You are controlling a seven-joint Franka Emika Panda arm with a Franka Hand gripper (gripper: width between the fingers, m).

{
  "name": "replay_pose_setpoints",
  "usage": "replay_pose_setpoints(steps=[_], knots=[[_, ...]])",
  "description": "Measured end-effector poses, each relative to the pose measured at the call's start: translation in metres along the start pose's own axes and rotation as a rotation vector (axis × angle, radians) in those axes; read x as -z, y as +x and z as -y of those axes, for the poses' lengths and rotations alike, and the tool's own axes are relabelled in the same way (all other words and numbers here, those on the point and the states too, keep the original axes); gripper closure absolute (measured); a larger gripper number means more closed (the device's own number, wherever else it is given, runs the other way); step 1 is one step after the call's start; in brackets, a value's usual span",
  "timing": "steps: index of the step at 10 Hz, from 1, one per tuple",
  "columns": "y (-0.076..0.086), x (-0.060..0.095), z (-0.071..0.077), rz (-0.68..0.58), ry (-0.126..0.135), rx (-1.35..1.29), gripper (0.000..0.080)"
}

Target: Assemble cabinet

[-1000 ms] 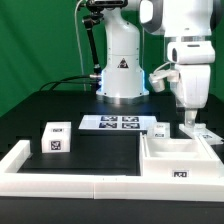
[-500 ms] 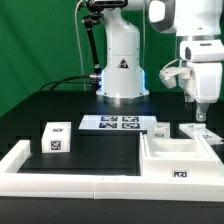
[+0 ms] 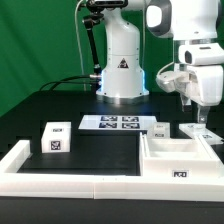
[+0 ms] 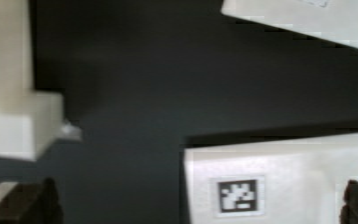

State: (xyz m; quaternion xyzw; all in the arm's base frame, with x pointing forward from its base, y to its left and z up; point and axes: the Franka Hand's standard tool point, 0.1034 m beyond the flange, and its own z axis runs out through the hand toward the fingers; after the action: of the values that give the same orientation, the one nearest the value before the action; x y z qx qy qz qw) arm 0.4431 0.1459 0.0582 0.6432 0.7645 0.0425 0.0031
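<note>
**Exterior view: gripper hanging wide open above the loose cabinet parts**

On my screen the Franka arm's two-finger gripper [image 3: 203,117] hangs in the air on the exterior view's right, clear of the black table [image 3: 100,150]. Below it lies a flat white plastic panel [image 3: 203,132]. Just in front of that sits the white open-topped plastic box body [image 3: 176,158] of the cabinet, with a tag on its front wall. A small white tagged block [image 3: 160,128] stands beside the panel; touching or not, I cannot tell. Over on the exterior view's left, a bigger white cube-shaped block [image 3: 55,137] stands alone, well apart from the rest. The marker board [image 3: 120,122] lies at the back near the arm's base, and a long low white border rail [image 3: 70,181] runs along the front.

Wrist view now — the dark fingers [image 4: 19,203] sit at opposite edges of the picture, spread wide and gripping nothing. Beneath the gap between them I see a white part bearing a square tag [image 4: 291,165], out of contact with either finger.
</note>
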Motion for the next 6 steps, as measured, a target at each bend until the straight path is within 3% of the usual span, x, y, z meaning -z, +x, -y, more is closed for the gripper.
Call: replay_pose_setpoints(steps=[2,6], knots=[[0.0187,-0.0089,0.0109,0.006,0.021,0.087,0.0002],[0.0164,-0.0101,0.011,0.005,0.023,0.08,0.0002]])
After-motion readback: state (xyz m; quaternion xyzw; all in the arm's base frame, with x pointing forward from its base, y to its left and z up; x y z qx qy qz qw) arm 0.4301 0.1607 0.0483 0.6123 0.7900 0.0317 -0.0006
